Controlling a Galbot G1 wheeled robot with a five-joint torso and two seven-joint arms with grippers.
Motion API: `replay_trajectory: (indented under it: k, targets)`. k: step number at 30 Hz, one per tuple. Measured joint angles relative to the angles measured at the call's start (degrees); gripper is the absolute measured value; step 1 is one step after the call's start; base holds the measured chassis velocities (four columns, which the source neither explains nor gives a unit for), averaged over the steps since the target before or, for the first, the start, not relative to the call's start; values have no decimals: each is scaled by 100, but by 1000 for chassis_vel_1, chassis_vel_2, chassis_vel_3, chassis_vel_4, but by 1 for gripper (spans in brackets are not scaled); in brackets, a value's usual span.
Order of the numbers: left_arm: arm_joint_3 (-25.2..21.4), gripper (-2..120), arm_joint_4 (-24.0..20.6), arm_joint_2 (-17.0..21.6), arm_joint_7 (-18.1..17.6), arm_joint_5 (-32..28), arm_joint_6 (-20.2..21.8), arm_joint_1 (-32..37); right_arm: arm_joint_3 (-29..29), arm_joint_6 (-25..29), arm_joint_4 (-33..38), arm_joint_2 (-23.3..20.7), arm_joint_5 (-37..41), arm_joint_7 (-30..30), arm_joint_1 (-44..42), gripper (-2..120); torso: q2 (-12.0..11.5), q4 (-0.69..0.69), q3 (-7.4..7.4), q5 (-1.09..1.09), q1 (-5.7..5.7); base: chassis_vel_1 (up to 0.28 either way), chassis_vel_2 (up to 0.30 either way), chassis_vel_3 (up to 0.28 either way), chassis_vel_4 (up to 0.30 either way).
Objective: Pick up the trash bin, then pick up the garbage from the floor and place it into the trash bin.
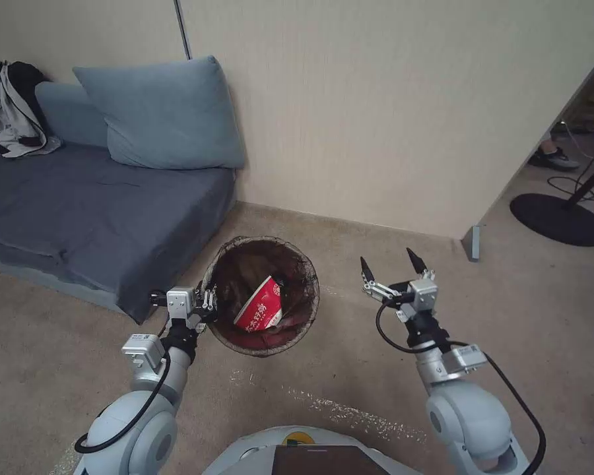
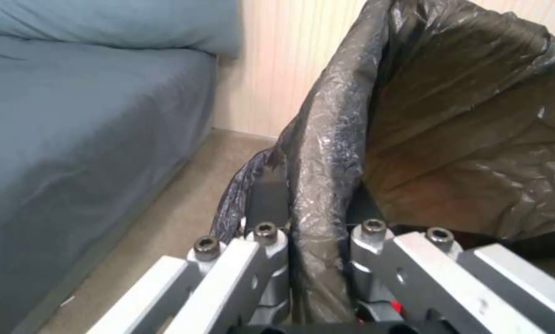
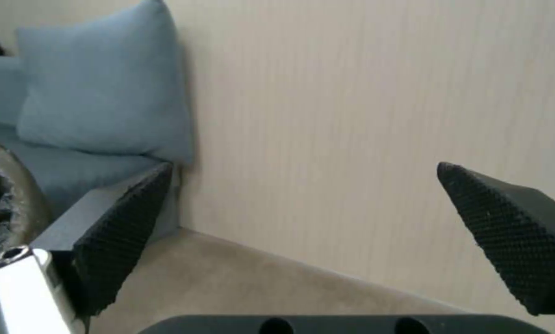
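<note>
The trash bin (image 1: 297, 258), round and lined with a dark bag folded over its rim, hangs just in front of me above the beige carpet floor (image 1: 350, 369). A red and white snack cup (image 1: 261, 305) lies tilted inside it. My left gripper (image 1: 209, 305) is shut on the bin's near-left rim; the left wrist view shows its fingers (image 2: 271, 260) clamping the bag-covered rim (image 2: 323, 153). My right gripper (image 1: 389, 264) stands open to the right of the bin, holding nothing, its black fingertips (image 3: 126, 232) spread wide toward the wall. The bin's edge (image 3: 11, 195) shows beside it.
A blue-grey sofa (image 1: 92, 211) with a pillow (image 1: 165, 115) and clothes (image 1: 13, 109) stands at the left, close to the bin. A beige wall (image 1: 389, 112) runs behind. At the far right are a black round stand base (image 1: 560, 220) and cables.
</note>
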Motion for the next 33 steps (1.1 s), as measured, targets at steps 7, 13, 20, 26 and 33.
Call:
replay_trajectory:
  k: [7, 13, 20, 26, 33]
  targets:
    - [-2, 7, 17, 21, 7, 58, 28, -19, 112, 143, -138, 157, -139, 73, 27, 100, 0, 2, 0, 1, 0, 0, 0, 0, 0]
    - [-14, 7, 3, 31, 104, 59, 80, -9, 165, 131, -163, 147, -134, 129, 66, 100, 0, 1, 0, 1, 0, 0, 0, 0, 0]
    - [-25, 7, 2, 42, 140, 58, 86, 1, 247, 68, -191, 104, -43, 166, 125, 100, 0, 1, 0, 1, 0, 0, 0, 0, 0]
    - [-41, 7, 23, 70, 189, 55, 87, -10, 271, 24, -228, 55, -4, 191, 201, 100, 0, 1, 0, 1, 0, 63, 60, 64, 65]
    - [-47, 7, 65, 89, 193, 42, 86, -54, 265, -54, -279, -68, 59, 258, 341, 100, 0, 2, 0, 2, 0, 94, 88, 79, 86]
